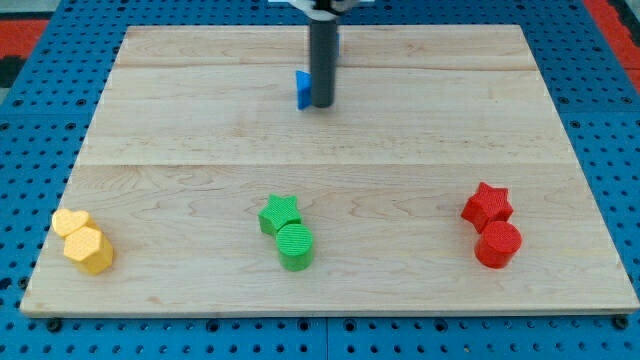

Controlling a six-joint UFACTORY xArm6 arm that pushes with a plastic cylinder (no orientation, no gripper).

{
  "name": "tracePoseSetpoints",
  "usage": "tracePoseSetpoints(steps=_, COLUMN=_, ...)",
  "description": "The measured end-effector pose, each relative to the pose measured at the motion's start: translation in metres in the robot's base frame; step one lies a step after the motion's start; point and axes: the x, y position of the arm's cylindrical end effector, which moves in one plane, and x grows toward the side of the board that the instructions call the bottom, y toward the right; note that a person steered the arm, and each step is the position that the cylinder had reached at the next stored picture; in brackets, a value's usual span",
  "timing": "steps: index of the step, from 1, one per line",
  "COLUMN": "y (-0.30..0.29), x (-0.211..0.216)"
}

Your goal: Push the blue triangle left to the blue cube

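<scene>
The blue triangle (303, 88) lies near the top middle of the wooden board (180, 130). My tip (322, 104) rests on the board right against the triangle's right side. A thin sliver of blue (338, 42) shows at the rod's right edge higher up. It looks like the blue cube, mostly hidden behind the rod. It sits up and to the right of the triangle.
A yellow heart (70, 222) and a yellow hexagon (90, 250) sit at the bottom left. A green star (281, 213) and a green cylinder (295, 245) sit at the bottom middle. A red star (487, 205) and a red cylinder (498, 243) sit at the bottom right.
</scene>
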Motion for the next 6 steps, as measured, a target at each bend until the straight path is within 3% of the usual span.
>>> tracePoseSetpoints(steps=2, y=-0.025, x=-0.052)
tracePoseSetpoints(steps=3, y=-0.027, x=-0.041)
tracePoseSetpoints(steps=6, y=-0.090, x=-0.062)
